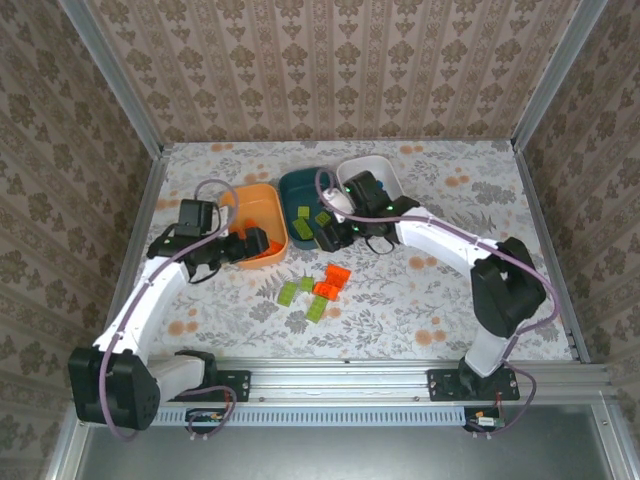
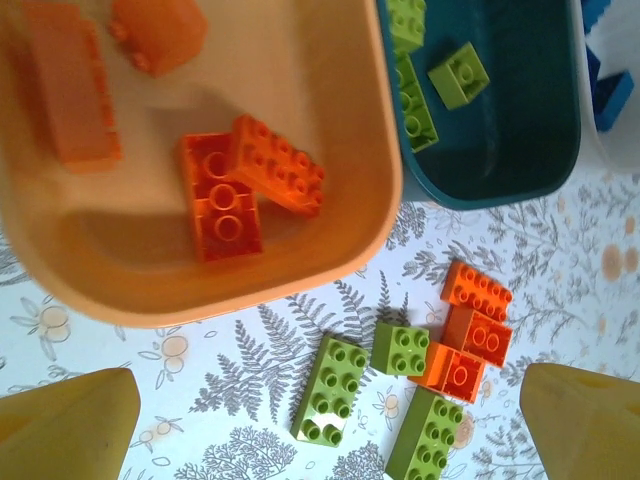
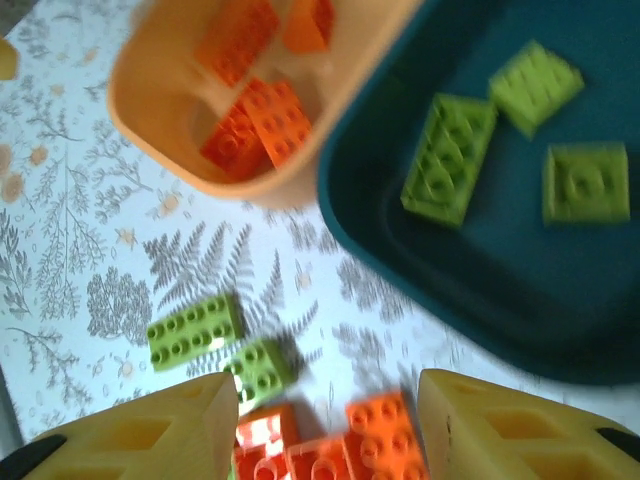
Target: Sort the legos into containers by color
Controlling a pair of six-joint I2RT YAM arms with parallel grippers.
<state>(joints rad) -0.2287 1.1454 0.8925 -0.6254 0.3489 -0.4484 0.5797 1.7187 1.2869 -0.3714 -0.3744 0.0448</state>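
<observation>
Legos (image 1: 318, 285) lie partly loose on the bench (image 1: 450, 290), lower centre of the top view: a huddle of green and orange bricks just below the dishes. At upper left the orange dish (image 1: 262, 205) holds orange bricks; the left end effector (image 1: 252, 243) hangs over its near rim, fingers (image 2: 70, 420) spread wide, gripping nothing. Touching it on the right, the teal dish (image 1: 300, 200) holds green bricks. The right end effector (image 1: 335, 232) hovers at that dish's lower right edge, half open and empty, its arm covering part of the white dish (image 1: 380, 170), where blue bricks (image 2: 610, 90) show
</observation>
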